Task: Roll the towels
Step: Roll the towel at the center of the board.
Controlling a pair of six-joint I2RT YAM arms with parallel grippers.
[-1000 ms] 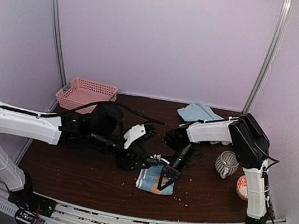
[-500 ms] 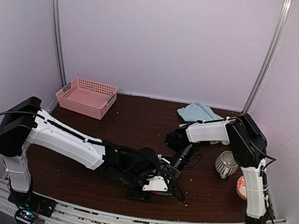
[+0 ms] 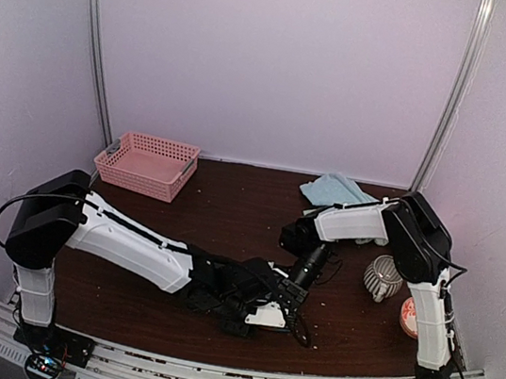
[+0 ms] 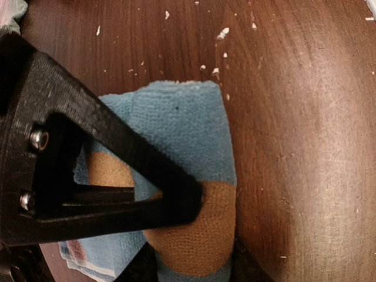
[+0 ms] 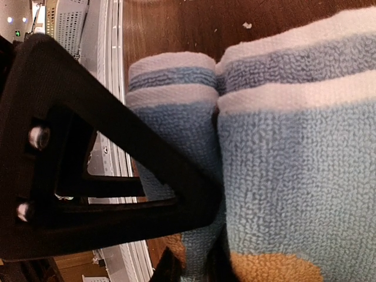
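Observation:
The light blue towel with orange spots (image 4: 182,123) lies partly rolled near the table's front middle. In the top view both grippers hide it. My left gripper (image 3: 274,315) reaches in from the left. In the left wrist view its gripper (image 4: 197,235) is closing on a thick fold with an orange spot. My right gripper (image 3: 300,297) comes down from behind. In the right wrist view its gripper (image 5: 202,247) is shut on a narrow rolled edge of the same towel (image 5: 282,176), which shows two side-by-side rolls with white stripes. A plain light blue towel (image 3: 333,189) lies loose at the back.
A pink basket (image 3: 147,162) stands at the back left. A grey-striped cup and a pinkish item (image 3: 411,315) sit at the right, by the right arm. White crumbs (image 4: 222,34) dot the dark wooden table (image 3: 222,204). The metal front rail (image 5: 111,88) is close.
My left arm has come down onto the spotted towel, which was partly in sight before and is now covered. The right gripper has stayed on the towel.

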